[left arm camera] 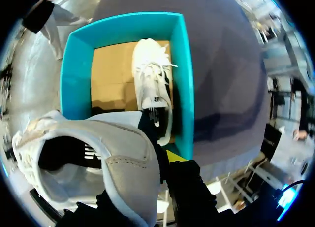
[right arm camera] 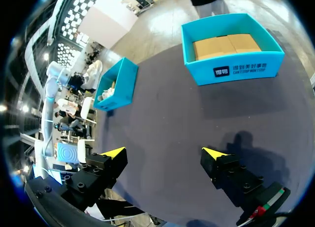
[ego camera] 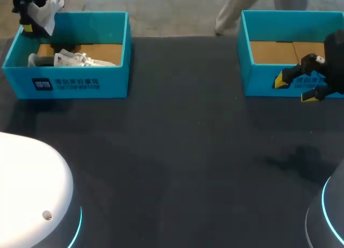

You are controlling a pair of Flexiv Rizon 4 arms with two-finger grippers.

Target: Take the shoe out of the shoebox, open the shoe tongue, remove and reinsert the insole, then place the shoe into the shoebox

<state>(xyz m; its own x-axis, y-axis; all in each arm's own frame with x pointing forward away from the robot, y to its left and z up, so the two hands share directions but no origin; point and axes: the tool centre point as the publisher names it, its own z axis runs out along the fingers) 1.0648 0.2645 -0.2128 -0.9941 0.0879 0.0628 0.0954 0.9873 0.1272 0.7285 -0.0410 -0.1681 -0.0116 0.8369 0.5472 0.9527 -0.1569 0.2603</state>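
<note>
Left hand (ego camera: 28, 23): upper left of frame, gripping white shoe (left arm camera: 113, 158) above left shoebox (ego camera: 80, 84).
Second shoe (left arm camera: 152, 84): lying inside that box.
Right hand (right arm camera: 165, 155): fingers wide, over worktop (ego camera: 177, 151), right of frame, before right shoebox (ego camera: 244, 54).

The yellow-tipped black hand (right arm camera: 163, 153) hangs spread wide above the dark table (right arm camera: 162, 113), well apart from the teal cardboard shoebox (right arm camera: 236, 72).

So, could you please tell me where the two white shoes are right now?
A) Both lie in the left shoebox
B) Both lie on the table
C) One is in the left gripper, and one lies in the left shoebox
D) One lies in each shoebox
C: the left gripper holds a white shoe above the left shoebox, the second white shoe lies inside that box, and the right shoebox shows only its cardboard floor.
</note>
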